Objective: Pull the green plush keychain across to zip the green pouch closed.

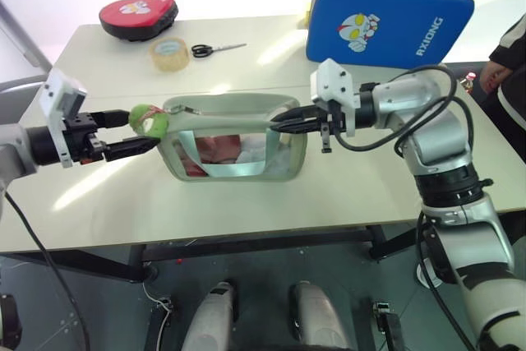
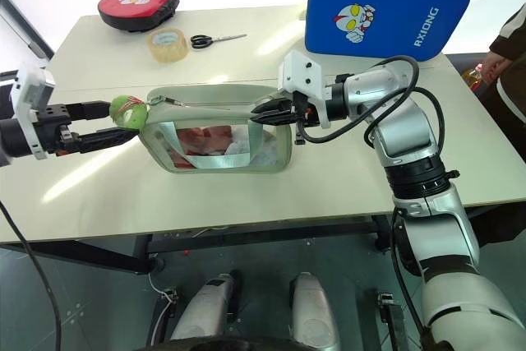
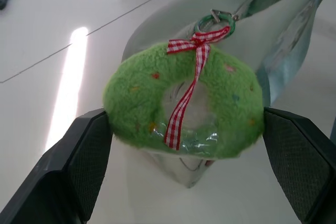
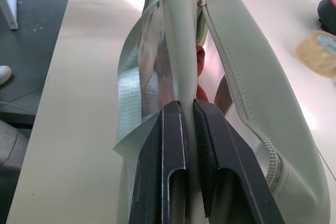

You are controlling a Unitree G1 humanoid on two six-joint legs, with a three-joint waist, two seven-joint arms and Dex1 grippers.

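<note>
1. The head views take in the whole counter (image 1: 246, 203): the green pouch (image 1: 234, 147) stands near the middle, with a roll of tape (image 1: 168, 53), a pair of scissors (image 1: 215, 49), a red pad (image 1: 138, 16) and a big blue pad (image 1: 388, 20) well behind it. A person's sleeve and hand (image 1: 501, 67) show at the far right edge.
2. The left wrist view gives what the head views cannot: the green plush keychain (image 3: 184, 106) is a fuzzy ring with a red-and-white checked ribbon, hung from a small green ring on the zipper pull. It sits between the two fingers (image 3: 89, 166), which stand wide apart, each just at an outer edge of the plush (whether they press it cannot be told).
3. In the left eye view the left gripper (image 1: 136, 134) reaches in level from the pouch's left end, where the keychain hangs.
4. The right wrist view shows the right gripper (image 4: 188, 114) clamped tight on a fold of the pouch's pale fabric, with the zipper track running along the top beside it.
5. In the head views that grip is at the pouch's right end, opposite the keychain.
</note>
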